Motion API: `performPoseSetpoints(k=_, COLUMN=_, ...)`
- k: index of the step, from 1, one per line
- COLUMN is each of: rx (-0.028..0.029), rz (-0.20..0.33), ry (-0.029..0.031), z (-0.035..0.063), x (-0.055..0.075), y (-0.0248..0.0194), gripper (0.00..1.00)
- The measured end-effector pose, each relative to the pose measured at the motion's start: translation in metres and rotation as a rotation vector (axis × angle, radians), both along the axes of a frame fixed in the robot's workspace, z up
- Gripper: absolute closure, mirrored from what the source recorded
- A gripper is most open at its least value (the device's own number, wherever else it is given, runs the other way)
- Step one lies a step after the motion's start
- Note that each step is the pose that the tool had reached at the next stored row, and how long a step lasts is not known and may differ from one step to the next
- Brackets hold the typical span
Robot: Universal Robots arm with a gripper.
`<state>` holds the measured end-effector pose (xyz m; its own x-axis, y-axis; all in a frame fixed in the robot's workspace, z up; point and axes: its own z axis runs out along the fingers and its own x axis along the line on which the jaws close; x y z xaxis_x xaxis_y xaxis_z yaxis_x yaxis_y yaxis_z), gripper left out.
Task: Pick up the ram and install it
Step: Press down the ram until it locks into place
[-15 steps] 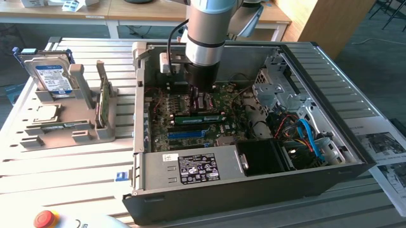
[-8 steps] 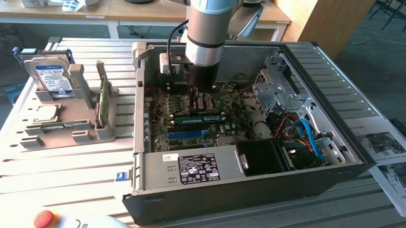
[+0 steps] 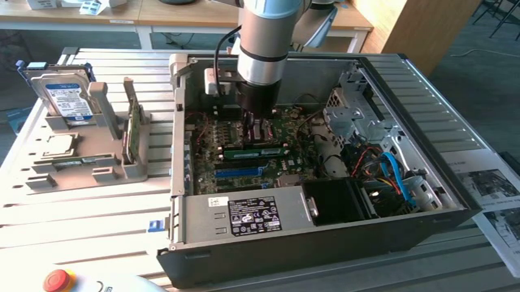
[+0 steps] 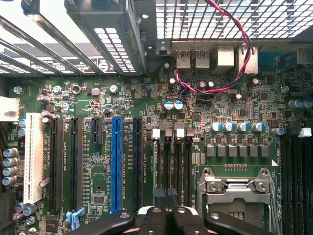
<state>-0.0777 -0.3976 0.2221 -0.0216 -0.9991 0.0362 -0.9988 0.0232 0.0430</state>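
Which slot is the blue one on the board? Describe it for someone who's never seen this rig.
Start at the open computer case and look down at the green motherboard on its floor. A row of long parallel expansion slots runs across it. The blue slot sits mid-row between black slots, well away from the white slot, and is the only long blue one.

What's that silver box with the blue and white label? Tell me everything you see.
A flat silver metal hard drive, its white and blue label facing the camera. It stands upright on edge in the grey plastic rack, at the exterior view's left, outside the black computer case.
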Motion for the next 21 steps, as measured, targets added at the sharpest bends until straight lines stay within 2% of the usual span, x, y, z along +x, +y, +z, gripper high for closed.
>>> performPoseSetpoints(k=21, rx=0.0, rz=0.0, ry=-0.0003, z=-0.0004, x=0.0, y=0.0, gripper=0.89)
